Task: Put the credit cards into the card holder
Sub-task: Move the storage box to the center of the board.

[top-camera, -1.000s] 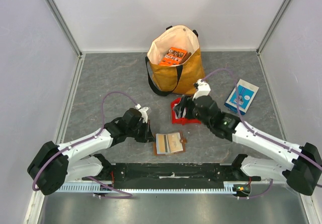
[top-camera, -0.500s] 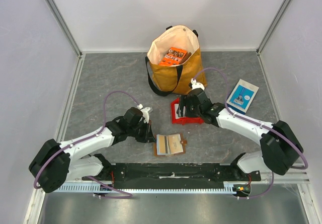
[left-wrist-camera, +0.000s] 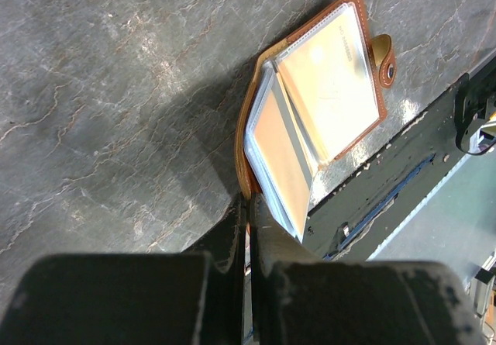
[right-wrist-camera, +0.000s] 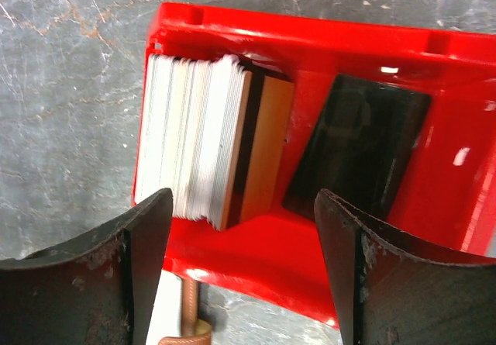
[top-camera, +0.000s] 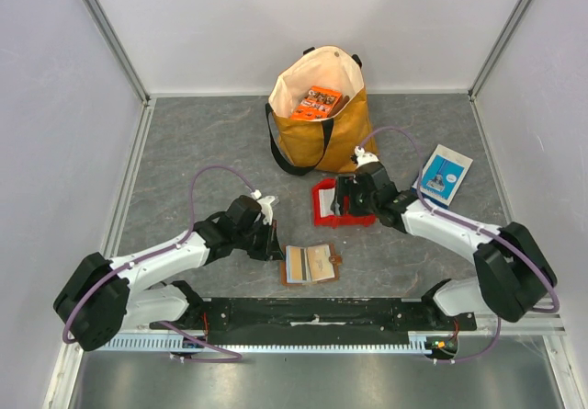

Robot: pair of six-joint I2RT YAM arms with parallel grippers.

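The brown card holder (top-camera: 310, 263) lies open near the front edge, its clear inner pockets (left-wrist-camera: 325, 105) showing. My left gripper (top-camera: 274, 248) is shut on the holder's left edge (left-wrist-camera: 249, 205), where a thin strip of brown leather sits between the fingers. The credit cards (right-wrist-camera: 198, 143) stand on edge as a white and pale stack in the red bin (top-camera: 323, 216). A dark card (right-wrist-camera: 356, 147) leans beside them. My right gripper (top-camera: 342, 199) is open and empty just above the bin, its fingers (right-wrist-camera: 147, 236) spread either side of the stack and dark card.
A tan tote bag (top-camera: 317, 129) holding orange packets (top-camera: 317, 103) stands behind the bin. A blue-and-white box (top-camera: 442, 176) lies at the right. A black rail (top-camera: 312, 315) runs along the near edge, close to the holder. The red bin's rim (right-wrist-camera: 310, 35) rings the cards.
My right arm has reached further in and its gripper has settled lower over the red bin. The left arm and the card holder have not moved.
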